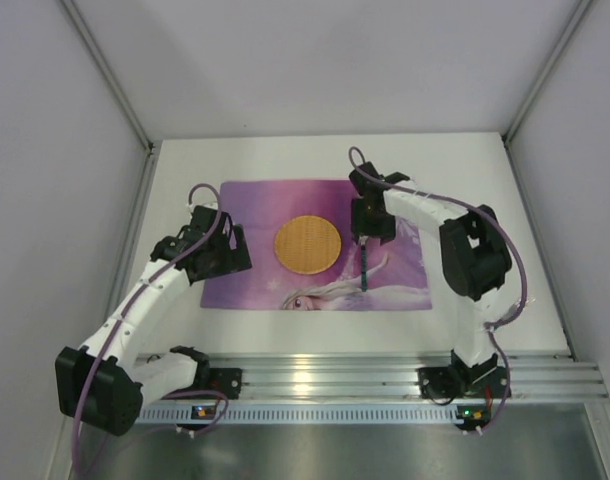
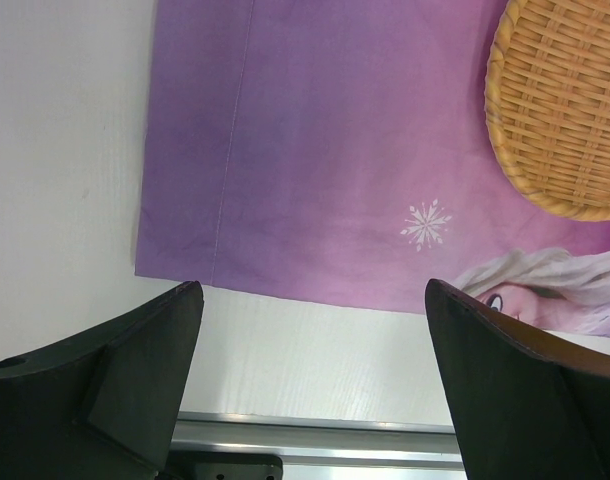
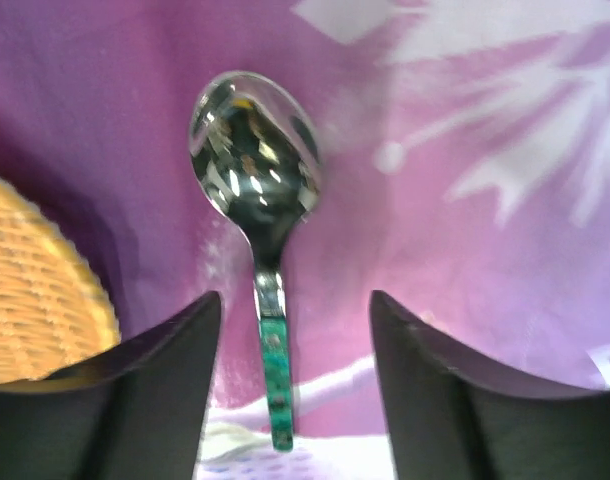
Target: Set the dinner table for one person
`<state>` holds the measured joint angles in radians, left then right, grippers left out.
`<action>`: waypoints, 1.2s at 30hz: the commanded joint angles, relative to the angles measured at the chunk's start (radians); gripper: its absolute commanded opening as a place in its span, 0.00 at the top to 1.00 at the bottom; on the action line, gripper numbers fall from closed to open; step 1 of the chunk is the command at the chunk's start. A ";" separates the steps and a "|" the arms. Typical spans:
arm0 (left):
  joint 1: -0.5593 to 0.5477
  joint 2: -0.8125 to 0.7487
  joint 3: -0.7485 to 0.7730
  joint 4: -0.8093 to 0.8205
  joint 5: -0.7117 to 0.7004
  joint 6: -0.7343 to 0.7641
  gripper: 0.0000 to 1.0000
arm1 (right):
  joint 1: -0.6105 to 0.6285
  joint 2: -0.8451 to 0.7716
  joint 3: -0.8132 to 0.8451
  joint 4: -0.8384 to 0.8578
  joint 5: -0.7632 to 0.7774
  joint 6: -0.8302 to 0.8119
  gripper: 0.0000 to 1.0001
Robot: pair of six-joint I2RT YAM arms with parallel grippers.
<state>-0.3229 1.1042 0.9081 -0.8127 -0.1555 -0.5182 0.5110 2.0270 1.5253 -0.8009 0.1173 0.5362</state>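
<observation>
The white dinner table (image 1: pixel 485 330) carries a purple snowflake placemat (image 1: pixel 255 200) with a round wicker plate (image 1: pixel 308 245) in its middle. A spoon (image 1: pixel 366 268) with a green handle lies on the placemat just right of the plate. My right gripper (image 1: pixel 368 232) hovers over it, open. In the right wrist view the spoon (image 3: pixel 257 160) lies between the spread fingers (image 3: pixel 295 350), touching neither, beside the wicker plate (image 3: pixel 35 310). My left gripper (image 1: pixel 230 250) is open and empty over the placemat's left front corner (image 2: pixel 325 150), with bare table (image 2: pixel 65 150) beside it.
A ribbed aluminium rail (image 1: pixel 385 375) runs along the table's near edge, also seen in the left wrist view (image 2: pixel 315 440). White walls close in the table at the back and both sides. The wicker plate (image 2: pixel 565 100) shows at the left wrist view's upper right.
</observation>
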 commanded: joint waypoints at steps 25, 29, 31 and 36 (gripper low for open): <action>-0.007 0.034 0.008 0.017 0.050 0.020 0.04 | -0.959 -0.700 -0.714 -0.120 0.107 0.124 0.26; -0.008 0.040 0.008 0.015 0.051 0.021 0.04 | -1.026 -0.682 -0.718 -0.106 0.116 0.108 0.26; -0.008 0.043 0.009 0.014 0.053 0.021 0.04 | -1.045 -0.683 -0.737 -0.101 0.123 0.107 0.26; -0.008 0.048 0.008 0.014 0.051 0.021 0.04 | -1.075 -0.676 -0.761 -0.083 0.099 0.136 0.27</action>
<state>-0.3267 1.1469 0.9081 -0.8120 -0.1089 -0.5060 -0.5396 1.3449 0.7776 -0.9081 0.2329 0.6582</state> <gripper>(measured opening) 0.962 0.735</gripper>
